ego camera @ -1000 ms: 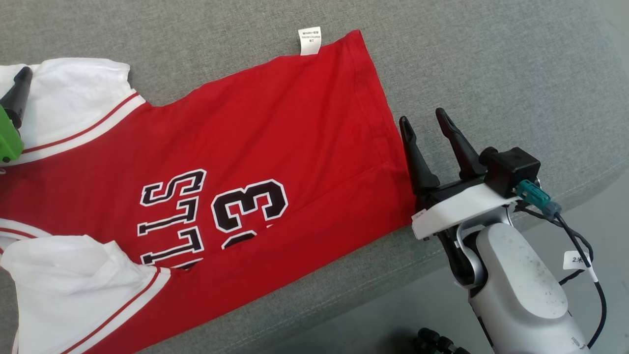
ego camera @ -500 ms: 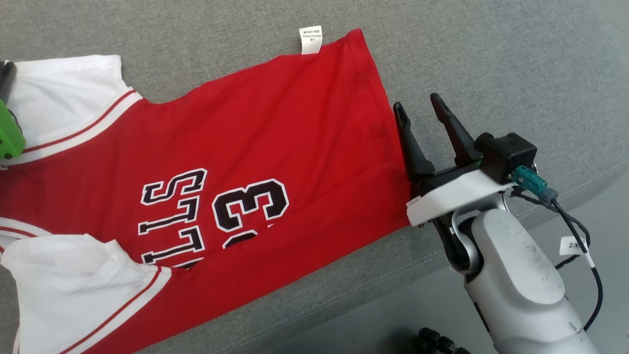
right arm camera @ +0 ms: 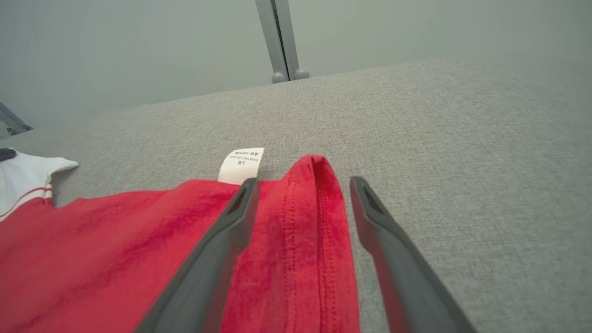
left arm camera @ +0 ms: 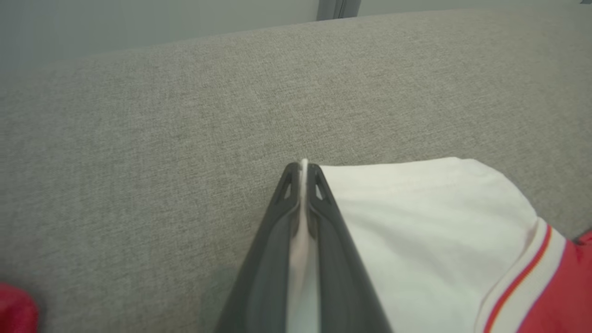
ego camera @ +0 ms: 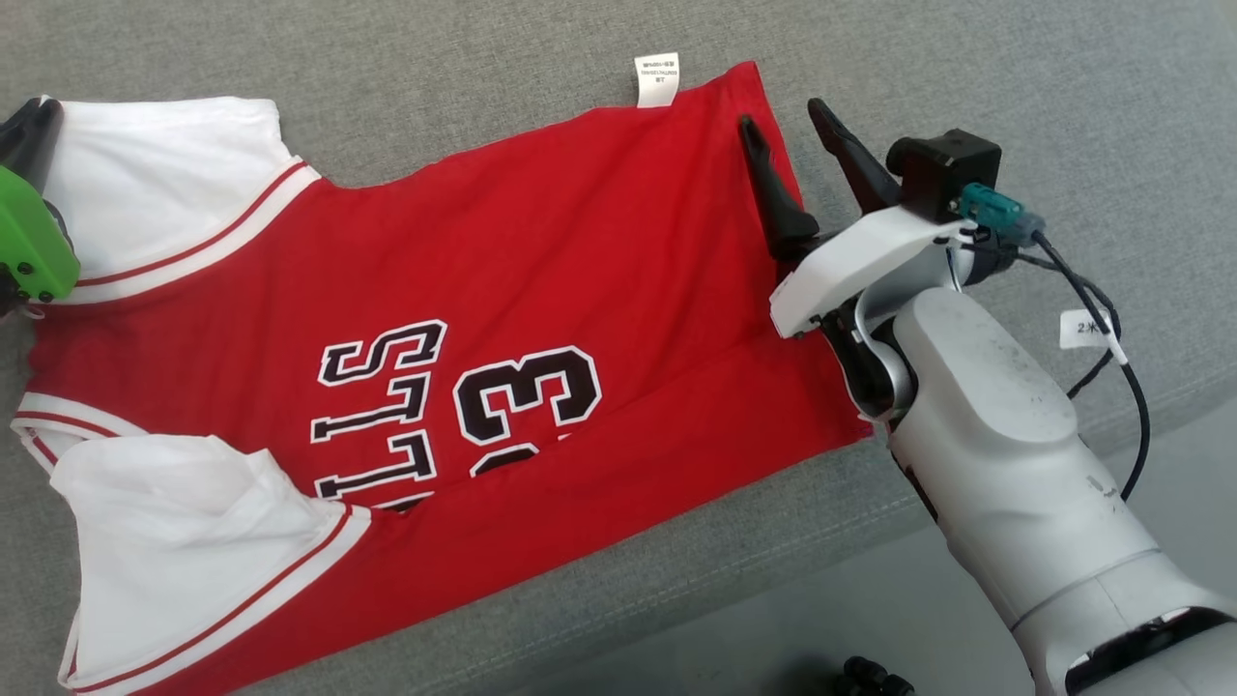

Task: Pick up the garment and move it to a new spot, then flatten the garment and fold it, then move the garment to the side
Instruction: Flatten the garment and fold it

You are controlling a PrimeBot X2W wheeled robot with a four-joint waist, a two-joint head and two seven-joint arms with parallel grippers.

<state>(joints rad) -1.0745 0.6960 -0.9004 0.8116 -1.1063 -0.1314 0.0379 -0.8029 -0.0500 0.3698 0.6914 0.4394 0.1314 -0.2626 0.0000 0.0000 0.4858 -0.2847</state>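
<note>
- The right gripper (right arm camera: 304, 184) stands open, its 2 dark fingers (right arm camera: 217, 249) rising from the bottom edge.
- The red garment (right arm camera: 115, 249) lies on a grey cushion (right arm camera: 439, 138), and its stitched hem runs up between the fingers, with the corner just past their tips.
- 1 finger is over red cloth, the other over bare cushion.
- A white care label (right arm camera: 241, 165) sticks out at the garment's far edge.
- A white sleeve (right arm camera: 23, 180) with 1 red stripe shows at the left edge.
- A grey post (right arm camera: 280, 41) stands behind the cushion.
</note>
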